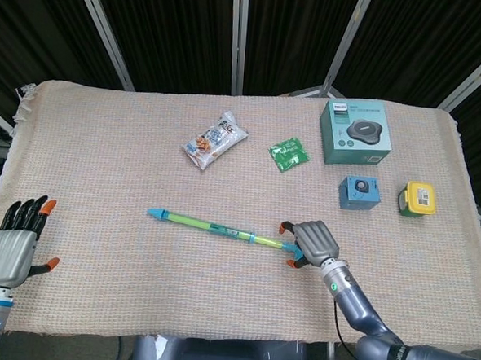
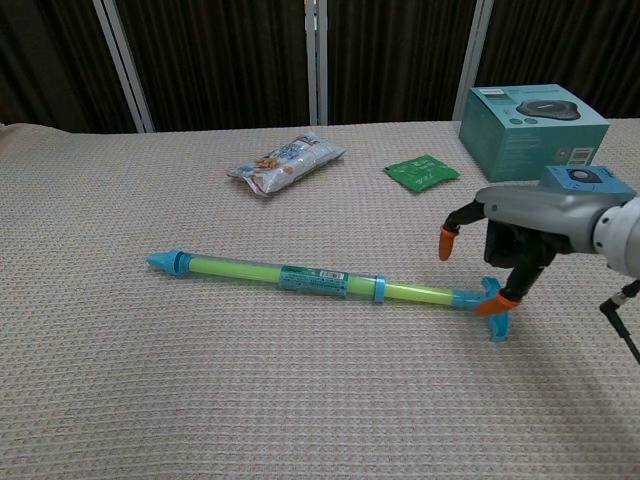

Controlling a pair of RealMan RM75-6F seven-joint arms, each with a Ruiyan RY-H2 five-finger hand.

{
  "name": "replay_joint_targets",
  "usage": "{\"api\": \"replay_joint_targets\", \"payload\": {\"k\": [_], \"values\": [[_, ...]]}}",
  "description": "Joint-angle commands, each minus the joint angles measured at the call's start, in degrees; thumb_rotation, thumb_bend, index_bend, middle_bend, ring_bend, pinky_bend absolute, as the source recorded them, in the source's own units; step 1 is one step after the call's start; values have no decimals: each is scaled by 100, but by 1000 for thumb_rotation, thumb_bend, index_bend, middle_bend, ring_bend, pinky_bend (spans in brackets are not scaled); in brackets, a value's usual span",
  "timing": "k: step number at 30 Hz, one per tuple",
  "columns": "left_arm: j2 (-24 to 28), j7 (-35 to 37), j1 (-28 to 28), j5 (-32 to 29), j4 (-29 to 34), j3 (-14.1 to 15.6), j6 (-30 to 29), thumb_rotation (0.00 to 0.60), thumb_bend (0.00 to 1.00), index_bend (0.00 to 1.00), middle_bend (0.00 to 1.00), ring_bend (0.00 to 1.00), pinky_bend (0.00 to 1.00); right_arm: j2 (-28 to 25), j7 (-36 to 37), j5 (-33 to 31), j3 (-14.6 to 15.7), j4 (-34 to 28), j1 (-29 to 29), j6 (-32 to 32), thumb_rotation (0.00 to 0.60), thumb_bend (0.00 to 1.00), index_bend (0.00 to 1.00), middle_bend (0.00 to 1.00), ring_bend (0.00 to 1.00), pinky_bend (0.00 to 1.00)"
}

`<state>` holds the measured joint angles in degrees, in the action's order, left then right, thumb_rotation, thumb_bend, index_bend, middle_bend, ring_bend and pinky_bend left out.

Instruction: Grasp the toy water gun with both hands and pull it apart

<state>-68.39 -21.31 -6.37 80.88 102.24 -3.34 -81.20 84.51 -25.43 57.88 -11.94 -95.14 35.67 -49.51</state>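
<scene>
The toy water gun (image 1: pixel 225 229) is laid flat on the counter (image 1: pixel 103 155), near the front and about in the middle. Its blue tip is pointed to the left and its blue T-shaped handle (image 2: pixel 494 305) is at the right end. The right hand (image 1: pixel 313 241) is held over that handle. In the chest view its fingers (image 2: pixel 497 298) are seen curved down around the handle, with one orange tip at the handle and another kept up above the green rod. The handle is not yet squeezed, and the fingers are spread apart. The left hand (image 1: pixel 12 243) is kept far from the toy, at the front left edge of the counter, with its fingers straight and spread and nothing held in it. Behind the toy, a snack bag (image 1: pixel 215 140) and a small green packet (image 1: pixel 289 153) are laid on the cloth. At the back right a big teal box (image 1: pixel 354 131) is set. In front of it a small blue box (image 1: pixel 359 192) is placed, with a yellow thing (image 1: pixel 417 198) just beside it on the right.
</scene>
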Motion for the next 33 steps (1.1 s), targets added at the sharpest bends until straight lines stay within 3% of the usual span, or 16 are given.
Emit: {"api": "replay_joint_targets", "payload": {"k": [1,15,33], "values": [[0,-1,-7,-11,-1,2,-1,600,0,0,0,0,0,330,-350,-358,23,214,218,-40,600,98,447,1000,1000,1000],[37,38,-14,20,43,51,-59,600,0,0,0,0,0,677,-915,-770,244,376,474,-572,600,186,475,1000,1000,1000],[67,76,-40,-16,63,67,-71,600,0,0,0,0,0,1071,-1038,-935,453,973,549,-743,600,204,509,1000,1000,1000]]}}
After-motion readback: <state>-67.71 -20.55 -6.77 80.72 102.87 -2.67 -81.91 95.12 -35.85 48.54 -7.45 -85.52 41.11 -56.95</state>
